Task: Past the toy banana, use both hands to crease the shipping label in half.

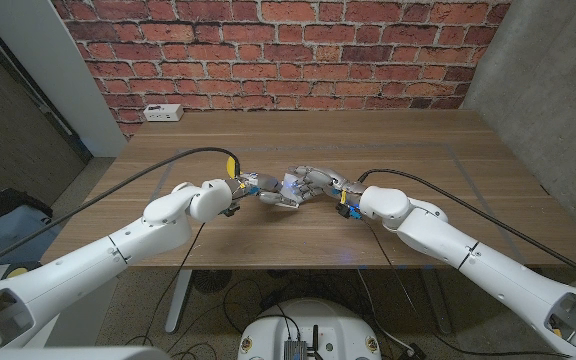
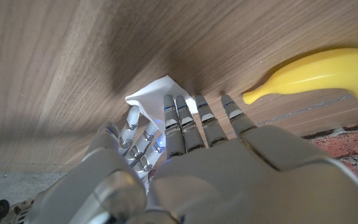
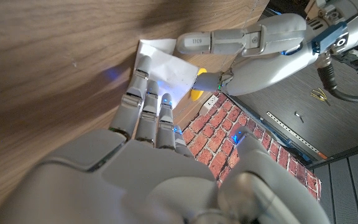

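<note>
I am working both hands at the desk's middle: my left hand and my right hand are meeting fingertip to fingertip on one white shipping label, fingers laid close together and pressing on it. I cannot make out any print on the label. One yellow toy banana is lying just beside it. One white power strip is sitting at the desk's far left corner.
</note>
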You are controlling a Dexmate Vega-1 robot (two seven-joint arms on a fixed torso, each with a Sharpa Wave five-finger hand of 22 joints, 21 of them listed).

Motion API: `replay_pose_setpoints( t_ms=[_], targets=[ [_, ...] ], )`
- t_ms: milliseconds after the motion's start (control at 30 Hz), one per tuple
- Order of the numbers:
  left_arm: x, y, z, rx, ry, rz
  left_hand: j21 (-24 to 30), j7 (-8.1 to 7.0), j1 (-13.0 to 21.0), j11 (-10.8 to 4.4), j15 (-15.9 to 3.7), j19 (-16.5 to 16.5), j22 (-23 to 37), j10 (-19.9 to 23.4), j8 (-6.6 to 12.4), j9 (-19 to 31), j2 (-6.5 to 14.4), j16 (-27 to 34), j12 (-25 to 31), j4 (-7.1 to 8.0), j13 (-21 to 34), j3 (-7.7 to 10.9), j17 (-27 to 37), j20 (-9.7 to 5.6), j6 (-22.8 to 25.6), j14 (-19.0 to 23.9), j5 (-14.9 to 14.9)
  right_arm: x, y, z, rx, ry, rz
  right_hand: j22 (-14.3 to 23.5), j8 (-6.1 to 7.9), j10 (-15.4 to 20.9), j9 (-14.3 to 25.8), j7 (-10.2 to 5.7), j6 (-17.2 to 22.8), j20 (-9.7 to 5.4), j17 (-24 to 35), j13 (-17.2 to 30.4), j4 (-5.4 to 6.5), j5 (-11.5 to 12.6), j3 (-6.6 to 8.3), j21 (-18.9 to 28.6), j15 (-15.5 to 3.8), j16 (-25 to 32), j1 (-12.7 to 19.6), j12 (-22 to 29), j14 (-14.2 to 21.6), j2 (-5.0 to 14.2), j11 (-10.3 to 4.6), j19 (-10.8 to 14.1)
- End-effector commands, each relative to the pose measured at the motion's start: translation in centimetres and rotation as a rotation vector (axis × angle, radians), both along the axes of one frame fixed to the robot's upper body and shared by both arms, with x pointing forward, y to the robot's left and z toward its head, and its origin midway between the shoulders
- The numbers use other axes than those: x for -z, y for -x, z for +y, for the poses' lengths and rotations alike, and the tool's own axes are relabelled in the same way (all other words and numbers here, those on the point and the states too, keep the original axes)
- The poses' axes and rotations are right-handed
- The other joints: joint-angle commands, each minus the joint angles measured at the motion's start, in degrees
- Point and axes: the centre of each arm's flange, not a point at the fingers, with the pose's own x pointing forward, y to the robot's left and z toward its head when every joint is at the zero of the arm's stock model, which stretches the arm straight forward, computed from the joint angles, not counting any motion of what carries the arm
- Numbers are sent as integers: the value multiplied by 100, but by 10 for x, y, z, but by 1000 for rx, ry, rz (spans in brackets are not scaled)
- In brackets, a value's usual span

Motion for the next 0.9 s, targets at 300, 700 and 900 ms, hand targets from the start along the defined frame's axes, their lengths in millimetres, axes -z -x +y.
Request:
replay_pose_setpoints(
  t_ms=[300,700,900],
  targets=[
    [1,3,4,-2,11,-10,-7,-53,20,-40,-393,5,10,156,88,31,-76,-10,55,-60,43,-58,4,-36,303,-16,84,-4,-5,12,-48,90,25,13,-2,-523,12,-28,-261,-68,-26,-9,-77,38,19,1,-48,-8,67,-25,-387,55,-7,-136],
    [-3,6,13,-26,29,-37,-23,-29,51,-23,-378,-15,9,134,69,34,-87,-16,31,-91,49,-73,5,-25,333,-34,142,-6,-9,19,-47,134,36,12,23,-537,12,-19,-266,-71,-28,-13,-76,22,-5,5,-63,26,44,29,-419,31,4,-185],
    [-5,11,19,-43,39,-58,-39,16,53,24,-355,-45,10,112,83,39,-85,-19,19,-98,56,-92,9,-12,407,-71,183,-6,-13,21,-35,154,45,12,22,-556,11,-14,-287,-69,-26,-16,-59,12,-30,23,-111,53,9,34,-385,18,-6,-158]
  ],
)
